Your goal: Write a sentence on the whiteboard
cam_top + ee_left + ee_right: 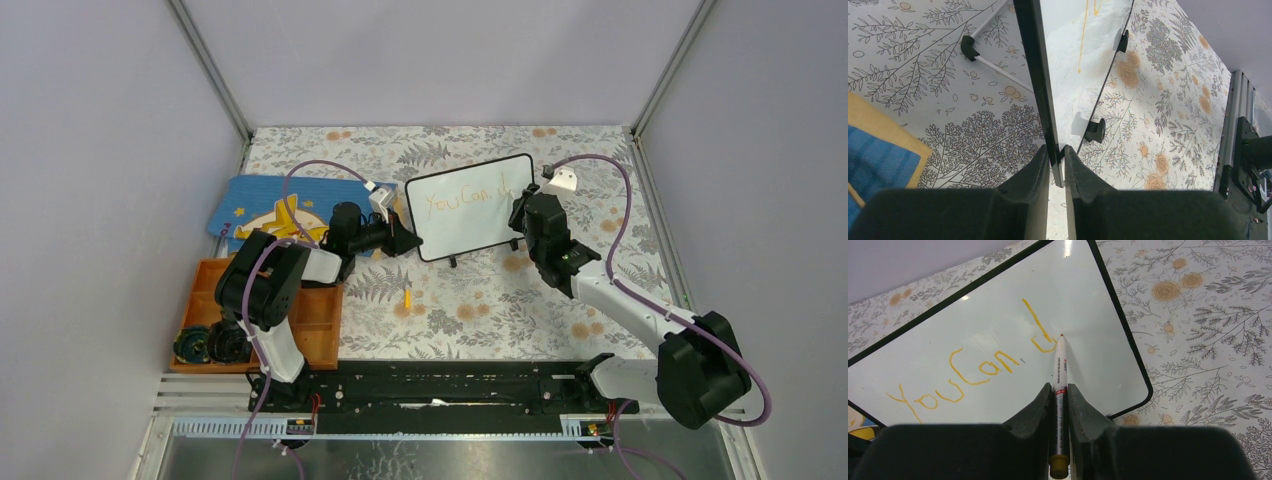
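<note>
Where the whiteboard (470, 205) stands: mid-table on the floral cloth (480, 310), upright on its black feet (1094, 131), writing face toward the arms.
Sentence (973, 370): orange-yellow script across the whiteboard's upper half; reads "You Can" plus one further letter like a "d". Only one line is visible.
Left gripper (1057, 152): at the whiteboard's left edge, low down; jaws clamped on the frame, one finger on each face.
Right gripper (1060, 387): in front of the whiteboard's right half; jaws closed on a marker (1060, 370).
Marker: points up the whiteboard, tip just right of the last letter; whether it touches, cannot tell.
Small yellow object (407, 297): on the cloth in front of the whiteboard's lower-left corner, well apart from it.
Blue star-patterned book (270, 210): flat, left of the whiteboard.
Wooden tray (320, 320): left of the whiteboard, nearer the arm bases.
</note>
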Tool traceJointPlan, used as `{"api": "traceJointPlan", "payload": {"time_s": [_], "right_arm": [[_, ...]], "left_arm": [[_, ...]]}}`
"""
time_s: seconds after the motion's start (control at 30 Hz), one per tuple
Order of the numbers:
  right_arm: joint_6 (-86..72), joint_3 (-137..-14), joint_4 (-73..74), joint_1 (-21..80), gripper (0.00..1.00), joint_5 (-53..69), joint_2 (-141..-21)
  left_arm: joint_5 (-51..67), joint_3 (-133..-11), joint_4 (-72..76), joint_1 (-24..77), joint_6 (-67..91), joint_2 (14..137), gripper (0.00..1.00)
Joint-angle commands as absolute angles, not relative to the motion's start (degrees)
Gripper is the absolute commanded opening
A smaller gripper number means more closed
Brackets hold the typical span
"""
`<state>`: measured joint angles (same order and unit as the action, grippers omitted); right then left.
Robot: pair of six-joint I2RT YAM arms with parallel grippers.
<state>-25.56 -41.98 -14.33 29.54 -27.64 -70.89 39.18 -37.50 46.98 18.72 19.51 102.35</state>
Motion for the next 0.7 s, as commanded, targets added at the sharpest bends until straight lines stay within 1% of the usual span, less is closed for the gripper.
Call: {"api": "traceJointPlan", "payload": {"time_s": [0.0,0.67], "right_arm": [[-25.7,-45.1,-15.2,29.1,0.0,-30.9,-71.4],[-24.7,-44.0,-19.6,29.1,0.0,-25.6,-70.9]], "left_arm": [[37.1,-37.8,45.0,19.1,17.1,101.7,0.2],[37.1,-37.8,44.9,19.1,17.1,101.7,0.2]]}}
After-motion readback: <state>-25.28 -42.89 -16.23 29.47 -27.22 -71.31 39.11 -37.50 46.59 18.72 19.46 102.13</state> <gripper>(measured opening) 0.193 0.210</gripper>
